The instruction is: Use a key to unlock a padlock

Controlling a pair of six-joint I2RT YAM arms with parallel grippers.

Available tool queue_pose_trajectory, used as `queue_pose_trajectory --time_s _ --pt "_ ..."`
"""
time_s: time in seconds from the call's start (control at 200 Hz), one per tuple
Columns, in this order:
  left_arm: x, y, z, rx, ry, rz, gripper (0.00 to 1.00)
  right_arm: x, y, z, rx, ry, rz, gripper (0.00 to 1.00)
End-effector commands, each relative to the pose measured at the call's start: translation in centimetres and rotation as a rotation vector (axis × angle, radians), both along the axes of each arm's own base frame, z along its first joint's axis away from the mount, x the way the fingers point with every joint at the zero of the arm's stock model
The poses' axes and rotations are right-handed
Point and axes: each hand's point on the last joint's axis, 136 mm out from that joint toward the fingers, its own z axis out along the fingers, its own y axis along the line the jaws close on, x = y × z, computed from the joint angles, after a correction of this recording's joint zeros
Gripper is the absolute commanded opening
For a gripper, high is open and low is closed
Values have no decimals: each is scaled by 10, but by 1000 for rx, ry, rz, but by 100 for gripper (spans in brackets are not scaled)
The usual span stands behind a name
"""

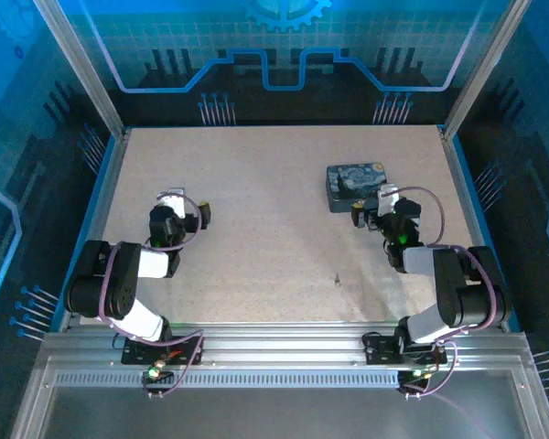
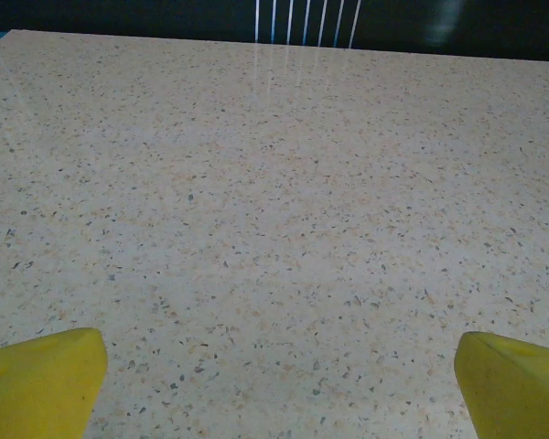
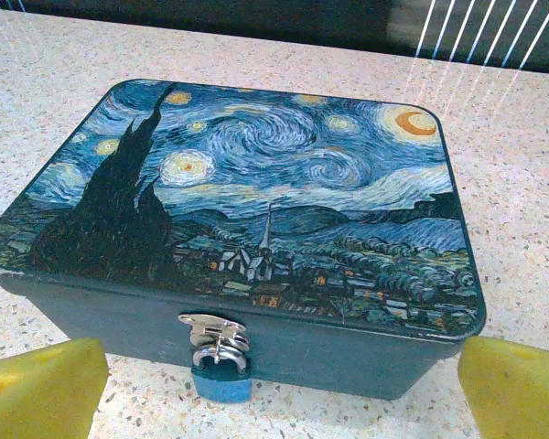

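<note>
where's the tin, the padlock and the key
tin (image 3: 256, 197): right wrist view, middle of the painted lid
padlock (image 3: 223, 384): right wrist view, its blue body
key (image 1: 337, 278): top view, a tiny speck, likely the whole key

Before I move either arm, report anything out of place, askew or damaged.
Nothing looks damaged or spilled. The one stray item is a tiny dark speck, likely the key, lying alone on the bare table nearer the arms than the tin. The padlock hangs on the tin's closed latch.

Overhead; wrists low; tin (image 1: 352, 183) likely shared.
</note>
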Motion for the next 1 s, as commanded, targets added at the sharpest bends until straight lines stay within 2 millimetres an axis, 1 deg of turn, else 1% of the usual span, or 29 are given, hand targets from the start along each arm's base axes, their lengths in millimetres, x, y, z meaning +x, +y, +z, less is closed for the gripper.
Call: queue_pose_trajectory --time_s 0.0,0.69,0.78,0.83,0.925,0.995 --pt "4 -8 7 -20 -15 -51 99 2 0 0 7 3 -9 100" --pt "4 -7 7 -20 -16 -44 99 2 0 0 8 4 -10 100" --pt "0 -2 12 -19 -56 -15 99 2 -10 6 11 4 -68 100" --pt "-6 0 17 -19 -102 -4 99 0 -14 15 13 -4 -87 100" --pt "-18 7 26 -19 -148 40 99 -9 -18 30 18 -4 -113 100" --pt "-23 9 36 -17 -157 54 99 -18 -18 41 29 -2 -115 100"
